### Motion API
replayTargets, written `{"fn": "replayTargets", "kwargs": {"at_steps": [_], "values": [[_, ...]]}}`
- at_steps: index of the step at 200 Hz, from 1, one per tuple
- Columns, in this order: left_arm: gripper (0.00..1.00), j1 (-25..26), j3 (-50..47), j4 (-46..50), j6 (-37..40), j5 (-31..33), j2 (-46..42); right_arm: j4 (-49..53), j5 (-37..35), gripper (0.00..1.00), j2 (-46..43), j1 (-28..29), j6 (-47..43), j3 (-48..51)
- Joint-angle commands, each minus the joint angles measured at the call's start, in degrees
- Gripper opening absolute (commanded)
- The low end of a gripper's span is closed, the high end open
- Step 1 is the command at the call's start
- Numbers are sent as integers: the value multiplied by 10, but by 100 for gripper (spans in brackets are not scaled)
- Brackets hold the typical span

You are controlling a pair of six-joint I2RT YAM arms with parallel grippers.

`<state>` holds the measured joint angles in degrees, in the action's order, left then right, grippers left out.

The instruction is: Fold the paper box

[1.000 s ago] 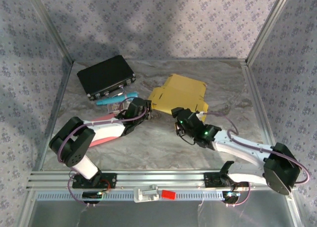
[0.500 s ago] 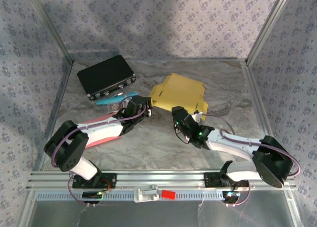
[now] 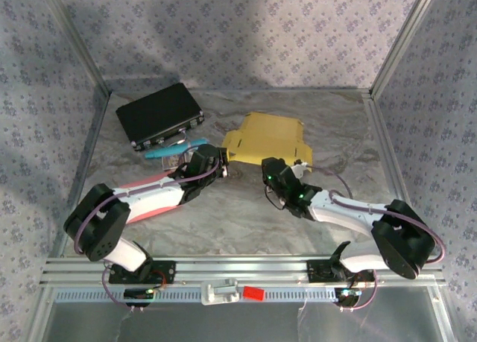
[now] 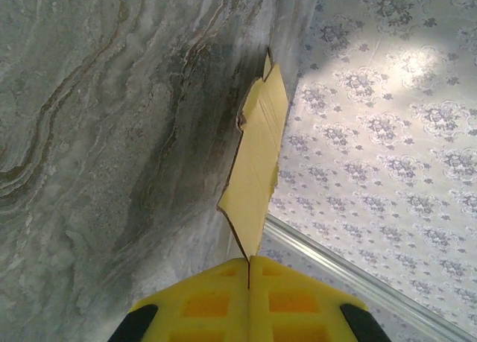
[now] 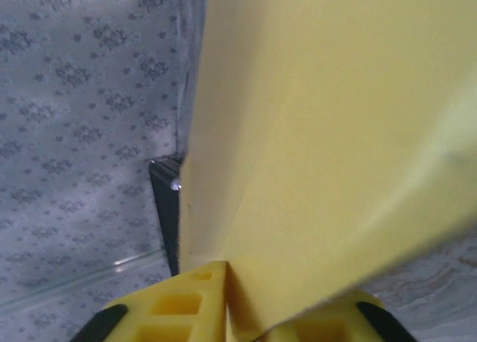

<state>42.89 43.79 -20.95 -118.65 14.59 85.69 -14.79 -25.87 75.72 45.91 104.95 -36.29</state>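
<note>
So starting far left on the grey marble-look bench point(image 3: 231, 219), there's a flat black rectangular case with metal latches point(image 3: 159, 115) sitting at an angle, and just near-right of it a slim light-blue pen-shaped thing point(image 3: 176, 150), can't tell exactly what it is. The left arm with the white and black casing point(image 3: 153, 197) lies low across the bench, reaching far and to the right. Its yellow left fingers point(image 4: 201, 305) are pressed together, and in the wrist view you can see a thin edge of card running right into the seam between them, so they're pinching the left near corner of the flattened yellow paper box point(image 3: 270, 137). The box itself is held up off the bench at its near edge, right of the case, about mid-bench towards the far side, with the sheet seen nearly edge-on in the left wrist view. Over on the right, the white right arm point(image 3: 350, 211) comes in from the near right, and its yellow right fingers point(image 5: 168, 308) are clamped on the box's near edge, the yellow sheet wedged between them and rising straight up past the camera.
</note>
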Motion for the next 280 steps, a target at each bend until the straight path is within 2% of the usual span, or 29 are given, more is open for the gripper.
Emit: {"fn": "replayTargets", "kwargs": {"at_steps": [1, 8, 18, 32, 43, 54, 82, 103, 121, 134, 153, 164, 175, 187, 207, 227, 255, 280], "values": [[0, 3, 12, 11, -7, 10, -21, 31, 6, 8, -16, -17, -29, -29], [7, 2, 14, 10, 1, 5, -22, 41, 11, 4, -21, -22, -37, -36], [24, -2, 21, 16, 18, -16, -26, 62, 17, 0, -31, -32, -48, -50], [43, -10, 34, 47, 50, -40, -42, 122, 42, 0, -47, -58, -64, -81], [50, -22, 52, 96, 89, -73, -62, 163, 65, 0, -59, -83, -96, -113], [54, -39, 74, 158, 144, -103, -85, 221, 96, 0, -68, -111, -124, -156], [57, -83, 132, 335, 310, -118, -153, 399, 188, 0, -72, -183, -157, -292], [57, -122, 171, 428, 438, -123, -185, 557, 227, 0, -66, -202, -177, -415], [55, -141, 191, 458, 551, -132, -202, 651, 241, 0, -75, -202, -156, -478], [53, -145, 198, 438, 657, -171, -205, 721, 252, 0, -87, -198, -109, -503], [53, -126, 203, 418, 819, -242, -209, 759, 282, 0, -108, -197, -38, -504], [53, -115, 199, 432, 882, -253, -216, 794, 293, 0, -108, -196, -1, -512], [54, -116, 183, 436, 904, -252, -228, 792, 313, 0, -99, -212, 9, -508], [54, -126, 159, 422, 900, -257, -242, 740, 337, 0, -75, -249, -4, -499], [55, -134, 136, 381, 887, -296, -240, 678, 394, 0, 21, -294, -46, -518], [56, -123, 135, 351, 894, -318, -220, 661, 450, 0, 126, -311, -101, -573], [60, -83, 148, 327, 974, -276, -194, 686, 449, 0, 215, -318, -143, -676], [62, -80, 150, 305, 1013, -264, -153, 677, 439, 0, 236, -318, -143, -700]]}}
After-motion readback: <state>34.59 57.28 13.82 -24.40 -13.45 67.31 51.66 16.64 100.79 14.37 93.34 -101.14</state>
